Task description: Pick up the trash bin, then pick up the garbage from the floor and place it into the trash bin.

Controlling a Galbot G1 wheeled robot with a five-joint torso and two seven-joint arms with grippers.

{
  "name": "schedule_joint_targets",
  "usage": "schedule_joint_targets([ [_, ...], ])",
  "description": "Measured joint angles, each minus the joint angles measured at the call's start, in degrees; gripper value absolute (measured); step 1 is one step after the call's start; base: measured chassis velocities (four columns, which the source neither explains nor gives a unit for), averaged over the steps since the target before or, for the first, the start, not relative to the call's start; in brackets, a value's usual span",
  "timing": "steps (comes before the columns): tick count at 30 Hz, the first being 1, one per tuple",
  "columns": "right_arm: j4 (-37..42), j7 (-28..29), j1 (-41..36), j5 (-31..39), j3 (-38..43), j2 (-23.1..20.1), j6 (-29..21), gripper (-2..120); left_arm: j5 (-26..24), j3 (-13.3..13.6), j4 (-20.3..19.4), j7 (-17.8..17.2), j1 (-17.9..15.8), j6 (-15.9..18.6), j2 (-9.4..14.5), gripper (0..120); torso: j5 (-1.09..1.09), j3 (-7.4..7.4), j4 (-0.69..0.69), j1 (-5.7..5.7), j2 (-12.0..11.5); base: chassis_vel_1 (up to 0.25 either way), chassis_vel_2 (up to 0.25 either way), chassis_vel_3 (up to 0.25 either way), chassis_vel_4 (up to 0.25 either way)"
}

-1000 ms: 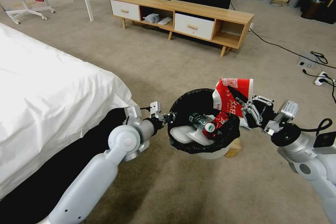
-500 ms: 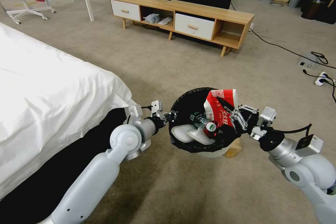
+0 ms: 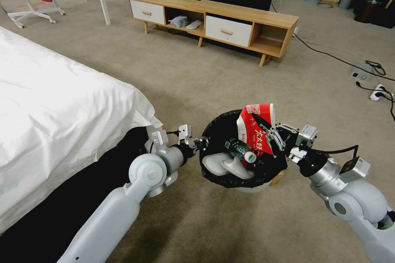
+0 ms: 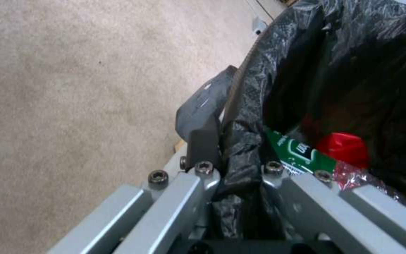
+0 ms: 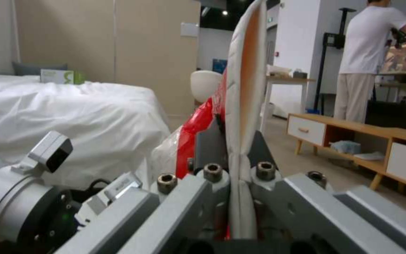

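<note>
Trash bin [image 3: 242, 172] hangs off the carpet [image 3: 214, 86] in front of me, just right of the bed [image 3: 61, 102], with my left tool [image 3: 200, 142] pinched closed on its left rim and black liner [image 4: 306, 70]. My right tool [image 3: 269, 131] is clamped on a flattened red-and-white paper bag [image 3: 257, 125], which stands upright with its lower end over the right side of the bin's mouth. Inside already lie 1 clear green-labelled bottle [image 3: 240, 150], something red beside it, and 2 flat white pieces [image 3: 224, 164] against the near-left wall. To finish this drop well, I judge I should bring the bag further over the middle of the opening and lower it before letting go, since a tall, stiff, flat thing released at the rim could tip outward onto the floor; I should also keep the left grip steady so the bin does not swing. My left wrist view shows what the head view cannot: liner and rim caught between the 2 fingers [image 4: 203, 141], with the green label [image 4: 301, 155] just inside. My right wrist view shows the bag edge-on, squeezed thin between the fingers [image 5: 212, 141], and the bed beyond. A low wooden cabinet [image 3: 214, 20] stands far across the carpet.
</note>
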Motion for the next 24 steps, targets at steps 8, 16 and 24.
schedule_joint_targets([
  [8,-0.27,-0.07,0.08,0.02,-0.03,-0.02,0.03,0,0.66,0.07,0.17,0.29,0.58,0.0,-0.12,3,0.0,0.0,0.0,0.0,0.0,0.0,0.0,0.0,0.0],
  [16,-0.23,-0.42,0.43,-0.02,-0.18,0.24,0.21,0,1.0,1.25,1.07,0.41,-0.02,0.0,-0.76,3,0.0,0.0,-0.01,0.0,0.0,0.0,0.0,0.0,0.0],
  [24,-0.62,-0.5,0.54,-0.31,-0.65,0.51,0.27,0,1.04,1.77,1.33,0.47,-0.47,0.0,-1.05,3,0.01,0.0,0.0,0.0,0.0,0.0,0.0,0.0,0.0],
])
